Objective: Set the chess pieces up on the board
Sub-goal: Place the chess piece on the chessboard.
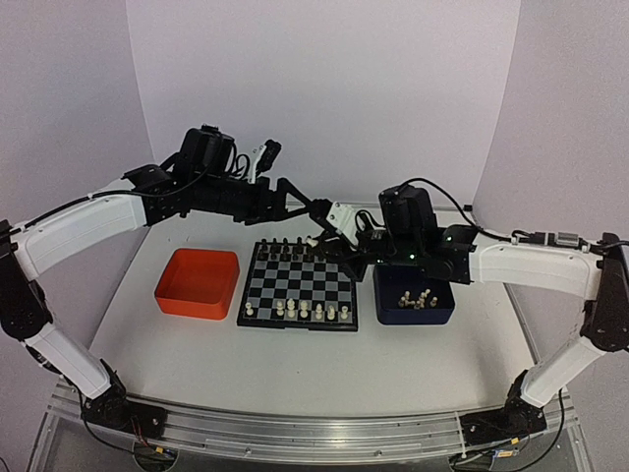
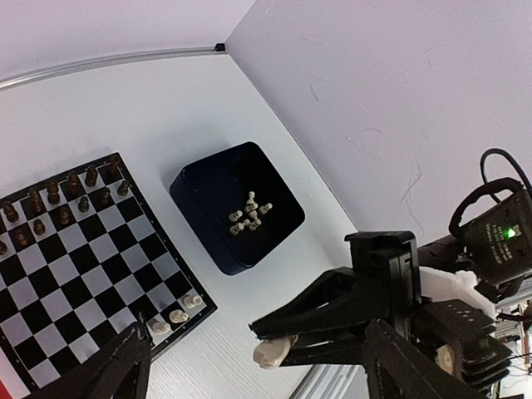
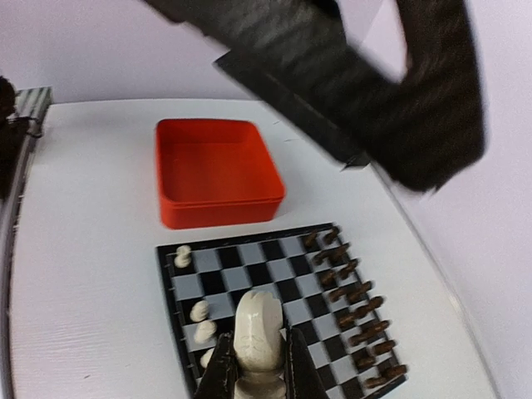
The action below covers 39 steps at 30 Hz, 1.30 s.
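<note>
The board's (image 1: pixel 295 280) middle ranks lie bare between black pieces (image 1: pixel 285 243) at 12 o'clock and cream pieces (image 1: pixel 305 312) at 6. Above its 1 o'clock corner the right pincer (image 2: pixel 278 351), clamping a lone piece (image 2: pixel 273 353), sits just below the left pincer's (image 1: pixel 319 218) spread fingers. An orange tray (image 1: pixel 192 305) blocks 9 o'clock, a blue tray (image 1: pixel 413 317) 3; the bench (image 1: pixel 295 374) at 6 lies open.

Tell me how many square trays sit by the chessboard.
2: an orange plastic tray left of the checkered board, a dark blue tray right of it; none looks hidden.
</note>
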Available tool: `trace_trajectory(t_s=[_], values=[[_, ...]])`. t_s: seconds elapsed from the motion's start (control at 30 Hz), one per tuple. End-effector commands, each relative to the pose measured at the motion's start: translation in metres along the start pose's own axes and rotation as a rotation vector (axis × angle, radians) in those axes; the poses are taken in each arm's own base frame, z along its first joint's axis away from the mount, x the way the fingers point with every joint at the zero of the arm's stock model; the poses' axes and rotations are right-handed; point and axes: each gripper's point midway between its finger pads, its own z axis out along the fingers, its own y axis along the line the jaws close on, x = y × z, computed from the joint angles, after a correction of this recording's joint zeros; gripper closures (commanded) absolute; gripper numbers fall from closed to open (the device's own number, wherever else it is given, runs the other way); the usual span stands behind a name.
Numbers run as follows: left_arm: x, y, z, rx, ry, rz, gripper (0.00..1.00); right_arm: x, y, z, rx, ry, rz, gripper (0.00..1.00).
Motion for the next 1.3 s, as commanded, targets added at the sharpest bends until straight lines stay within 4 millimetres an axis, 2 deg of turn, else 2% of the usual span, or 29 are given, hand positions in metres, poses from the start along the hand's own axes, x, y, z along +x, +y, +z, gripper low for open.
trace_trajectory(t_s=[0.0,0.3,0.47,0.57,0.77,0.87,1.1,1.27], values=[[0.000,-0.010,0.003,0.041,0.066,-0.165,0.18,-0.034,-0.036,0.002,0.245,-0.104,-0.140,1.00],[0.005,-0.005,0.012,0.061,0.082,-0.265,0.49,-0.038,-0.031,0.008,0.263,-0.119,-0.180,1.00],[0.009,-0.004,0.013,0.083,0.098,-0.299,0.65,-0.039,-0.036,0.008,0.307,-0.111,-0.190,1.00],[0.010,-0.002,0.014,0.103,0.102,-0.325,0.75,-0.039,-0.031,0.009,0.297,-0.114,-0.197,1.00],[0.012,-0.001,0.018,0.152,0.121,-0.359,0.81,-0.035,-0.017,0.017,0.277,-0.092,-0.272,1.00],[0.011,0.001,0.018,0.150,0.116,-0.374,0.98,-0.034,-0.014,0.019,0.281,-0.085,-0.285,1.00],[0.017,0.006,0.023,0.160,0.149,-0.401,1.00,-0.032,-0.005,0.024,0.262,-0.080,-0.323,1.00],[0.016,0.010,0.022,0.178,0.151,-0.434,0.91,-0.033,-0.002,0.026,0.269,-0.079,-0.349,1.00]])
